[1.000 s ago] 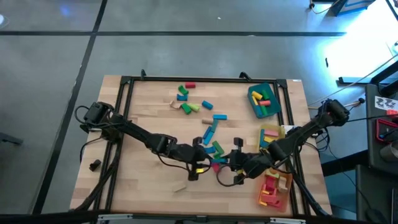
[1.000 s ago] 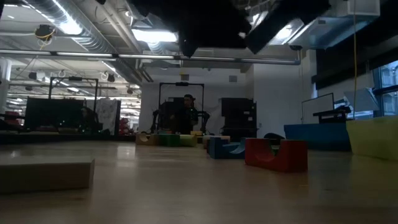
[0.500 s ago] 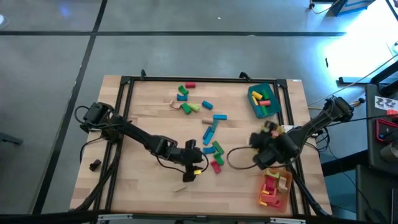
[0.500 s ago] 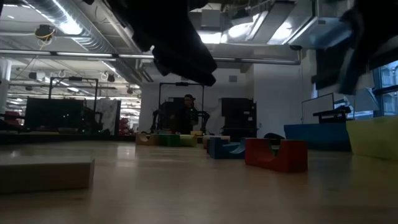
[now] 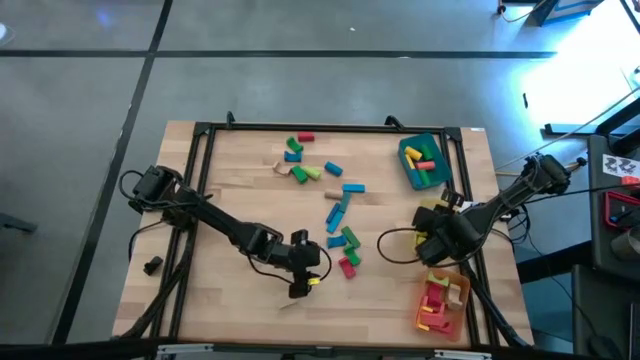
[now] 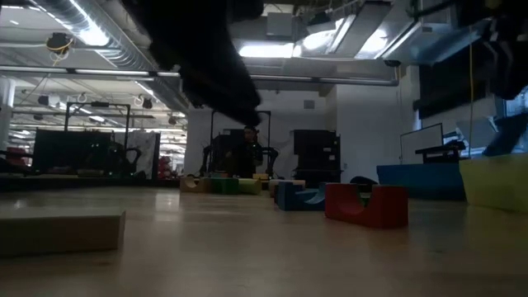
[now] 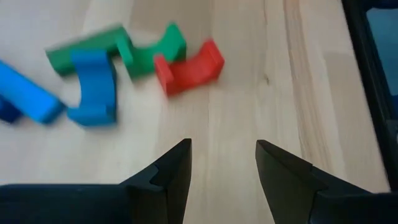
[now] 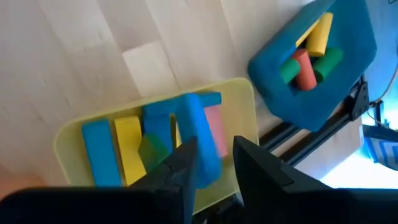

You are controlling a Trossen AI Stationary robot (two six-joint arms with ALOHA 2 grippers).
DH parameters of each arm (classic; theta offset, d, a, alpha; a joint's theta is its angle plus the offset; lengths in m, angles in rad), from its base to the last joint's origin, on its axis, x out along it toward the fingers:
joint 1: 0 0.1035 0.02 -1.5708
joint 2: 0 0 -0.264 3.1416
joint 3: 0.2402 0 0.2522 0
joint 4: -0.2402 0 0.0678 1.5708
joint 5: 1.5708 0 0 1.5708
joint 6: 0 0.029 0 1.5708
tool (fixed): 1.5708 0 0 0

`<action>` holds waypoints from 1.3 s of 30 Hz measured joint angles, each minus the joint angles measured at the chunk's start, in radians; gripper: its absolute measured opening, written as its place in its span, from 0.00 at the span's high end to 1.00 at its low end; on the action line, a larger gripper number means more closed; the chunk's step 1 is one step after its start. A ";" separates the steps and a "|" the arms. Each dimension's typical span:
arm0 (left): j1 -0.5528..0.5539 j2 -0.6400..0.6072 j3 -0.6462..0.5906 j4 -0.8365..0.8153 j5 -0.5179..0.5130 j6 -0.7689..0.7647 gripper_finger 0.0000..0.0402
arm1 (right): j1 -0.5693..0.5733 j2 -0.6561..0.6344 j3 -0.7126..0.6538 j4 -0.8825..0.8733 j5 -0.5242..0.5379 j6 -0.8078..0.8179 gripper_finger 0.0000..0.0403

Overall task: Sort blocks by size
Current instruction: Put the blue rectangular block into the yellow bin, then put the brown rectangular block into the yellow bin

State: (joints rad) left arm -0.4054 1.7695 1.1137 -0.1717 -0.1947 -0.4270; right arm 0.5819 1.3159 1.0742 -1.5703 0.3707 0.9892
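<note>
Loose blocks [image 5: 340, 215] in blue, green and red lie at the table's middle, and more [image 5: 303, 160] lie farther back. My left gripper [image 7: 222, 146] hangs open over bare wood to the left of a red arch block [image 7: 189, 65]; nothing is between its fingers. My right gripper [image 8: 214, 146] points down over the yellow tray [image 8: 68, 134] at the table's right. A blue block [image 8: 200, 134] sits tilted between its fingertips, above the blue, yellow, green and pink blocks lying in that tray. My right gripper comes from above with its fingers on either side of the blue block's lower end [image 8: 208, 171]. A gap shows between the block and one finger [image 8: 249, 162]. I cannot tell whether the other finger touches it.
A teal tray [image 5: 422, 162] with yellow, red and green cylinders stands at the far right. An orange tray [image 5: 440, 305] with red and yellow blocks stands at the near right. A plain wooden block [image 5: 290, 302] lies near the front edge. A person [image 6: 247, 148] shows in the room behind.
My right gripper has swung from the table's middle toward the right edge, to above the yellow tray, and has tipped steeply downward. My left gripper has drifted a little toward the near edge.
</note>
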 joint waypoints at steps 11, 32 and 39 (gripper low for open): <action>-0.111 0.000 0.000 -0.154 0.051 -0.218 0.59 | 0.000 0.003 -0.030 0.002 -0.024 0.000 0.73; -0.291 0.054 -0.011 -0.169 -0.078 -0.353 0.59 | 0.000 0.003 -0.031 0.295 -0.022 0.000 0.73; -0.288 0.080 -0.012 -0.176 -0.088 -0.360 0.59 | 0.000 0.003 -0.031 0.355 -0.022 0.000 0.73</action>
State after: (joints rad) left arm -0.6930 1.8496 1.1019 -0.3476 -0.2823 -0.7866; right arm 0.5819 1.3193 1.0435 -1.2149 0.3484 0.9892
